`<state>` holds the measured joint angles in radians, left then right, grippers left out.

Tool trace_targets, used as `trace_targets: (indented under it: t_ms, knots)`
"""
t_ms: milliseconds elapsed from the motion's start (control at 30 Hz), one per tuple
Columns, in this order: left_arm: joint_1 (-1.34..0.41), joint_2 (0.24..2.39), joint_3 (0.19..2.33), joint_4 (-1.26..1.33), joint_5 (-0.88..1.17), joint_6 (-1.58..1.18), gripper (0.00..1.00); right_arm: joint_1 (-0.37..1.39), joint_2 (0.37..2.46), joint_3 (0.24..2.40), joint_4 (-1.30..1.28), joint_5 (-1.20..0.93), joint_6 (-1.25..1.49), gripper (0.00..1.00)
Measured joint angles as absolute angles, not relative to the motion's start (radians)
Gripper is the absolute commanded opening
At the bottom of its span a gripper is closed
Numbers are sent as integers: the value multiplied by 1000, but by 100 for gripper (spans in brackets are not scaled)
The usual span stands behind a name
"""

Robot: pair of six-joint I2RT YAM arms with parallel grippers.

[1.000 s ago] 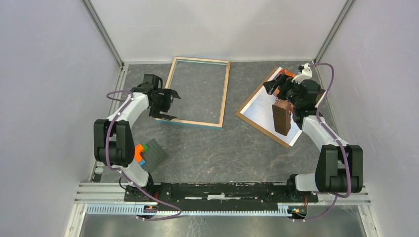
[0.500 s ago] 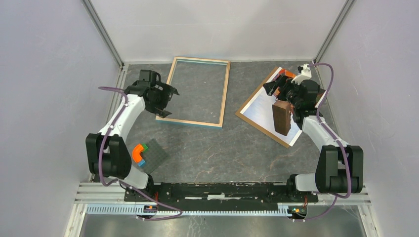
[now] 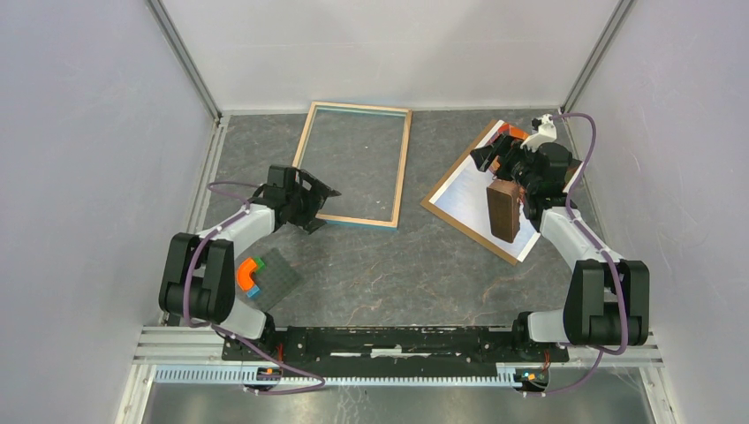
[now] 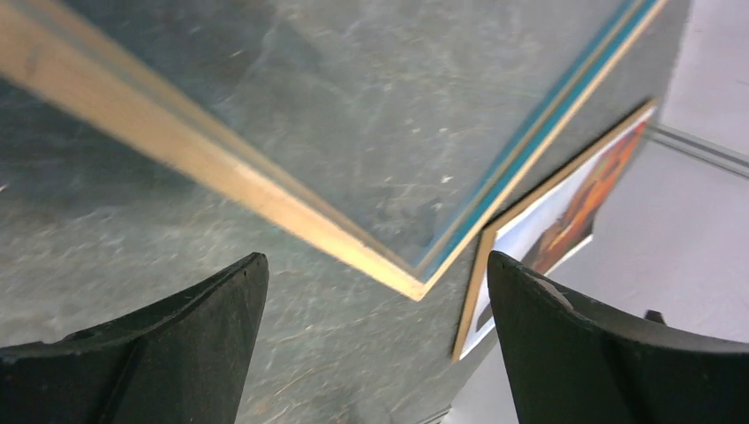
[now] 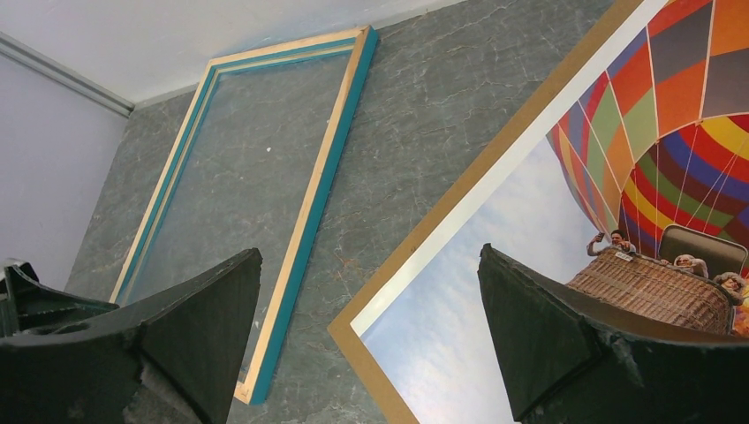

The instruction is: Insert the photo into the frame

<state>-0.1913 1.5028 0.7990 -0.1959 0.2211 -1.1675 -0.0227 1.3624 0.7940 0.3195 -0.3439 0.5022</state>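
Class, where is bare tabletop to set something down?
Free: the strip between the frame and the photo, and the wide stretch from the frame's near edge to the base rail. Crowded: around the left tool and the coloured blocks.

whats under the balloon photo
A brown backing board lies under the photo; only a strip along two edges shows. The rest is covered by the photo, so anything else beneath cannot be seen.
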Motion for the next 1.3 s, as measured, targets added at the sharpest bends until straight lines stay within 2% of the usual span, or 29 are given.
trace_targets:
  t_ms: [367, 967, 1300]
  knots:
    - [-191, 1565, 799, -5, 240, -1170, 97, -23, 1362, 794, 320, -344, 503, 98]
    - [-191, 1610, 799, 54, 246, -1186, 99, -23, 1372, 794, 320, -354, 503, 98]
    - [-191, 1551, 793, 25, 245, -1185, 99, -23, 1372, 794, 321, -358, 503, 98]
